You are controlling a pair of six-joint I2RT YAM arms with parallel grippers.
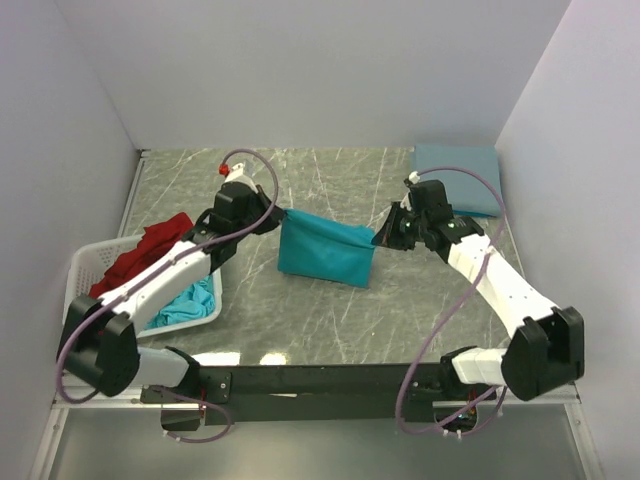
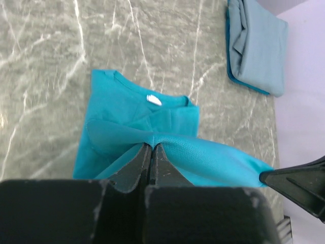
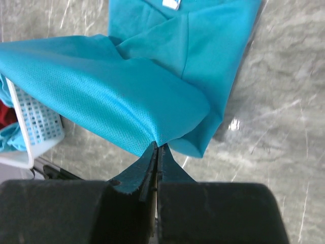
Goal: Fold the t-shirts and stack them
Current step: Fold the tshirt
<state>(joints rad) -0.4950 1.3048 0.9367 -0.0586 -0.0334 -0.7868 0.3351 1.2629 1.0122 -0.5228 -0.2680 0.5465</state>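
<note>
Near the desk's (image 1: 330, 320) left edge, the left arm (image 1: 160, 280) hides part of the white basket (image 1: 82, 272), which holds a red t-shirt (image 1: 150, 243) and a crumpled teal t-shirt (image 1: 190, 305); mid-desk, the left pincer (image 1: 277, 214) and right pincer (image 1: 378, 239) are each clenched on an upper corner of the lifted teal t-shirt (image 1: 322, 252), whose collar end lies flat on the desk; a folded grey-blue t-shirt (image 1: 458, 165) sits in the far right corner, and the teal edge (image 2: 233, 76) beneath it shows too little to identify.

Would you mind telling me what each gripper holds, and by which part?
The teal t-shirt: left gripper pinches one end of its lifted edge, right gripper the other.
</note>
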